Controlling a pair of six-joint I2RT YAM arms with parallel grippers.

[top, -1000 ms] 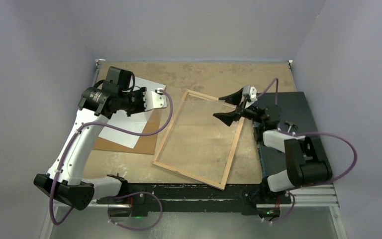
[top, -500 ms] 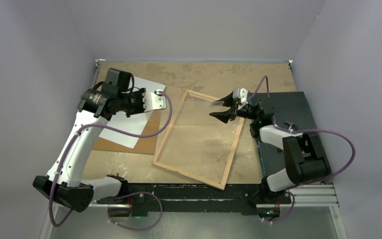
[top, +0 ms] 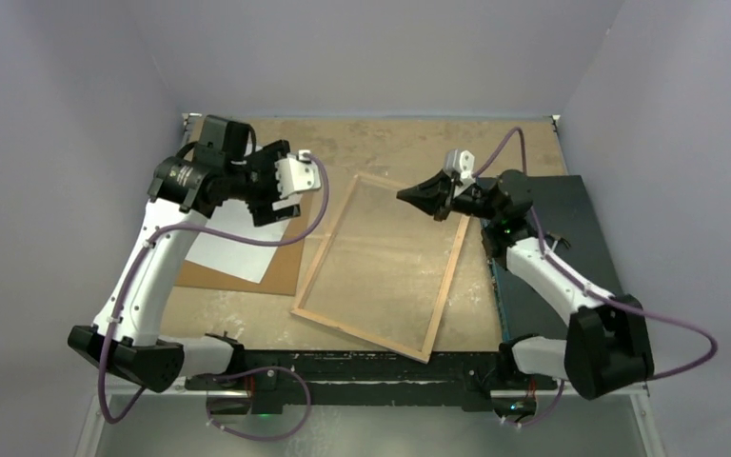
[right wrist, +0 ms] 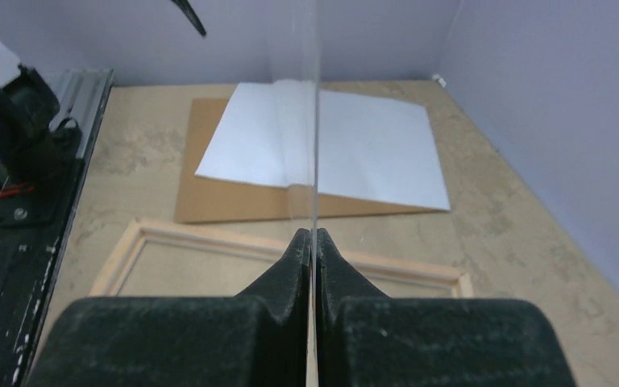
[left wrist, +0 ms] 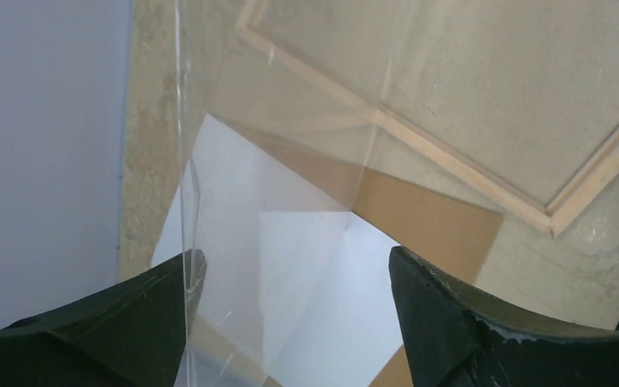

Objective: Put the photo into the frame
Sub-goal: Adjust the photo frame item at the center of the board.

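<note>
The frame (top: 449, 283) lies flat mid-table with its light wood back up; it also shows as frame (left wrist: 451, 161) and frame (right wrist: 209, 238). The photo (top: 233, 243) rests white side up on a brown backing board (top: 284, 259) at the left, seen again as photo (left wrist: 355, 306) and photo (right wrist: 371, 149). My left gripper (top: 281, 186) hovers over the photo, open, left gripper (left wrist: 294, 262) with a clear sheet's edge (left wrist: 184, 161) passing by its left fingertip. My right gripper (top: 407, 195) is over the frame's far end, right gripper (right wrist: 313, 238) shut on the clear sheet (right wrist: 314, 121), seen edge-on.
A dark flat mat (top: 571, 205) covers the table's right side under the right arm. The brown backing board (right wrist: 209, 201) sticks out beyond the photo toward the frame. Grey walls close in the far and side edges.
The left gripper has opened and released the clear sheet, lifting slightly. The right gripper has closed on the sheet's other edge after moving left over the frame's far end.
</note>
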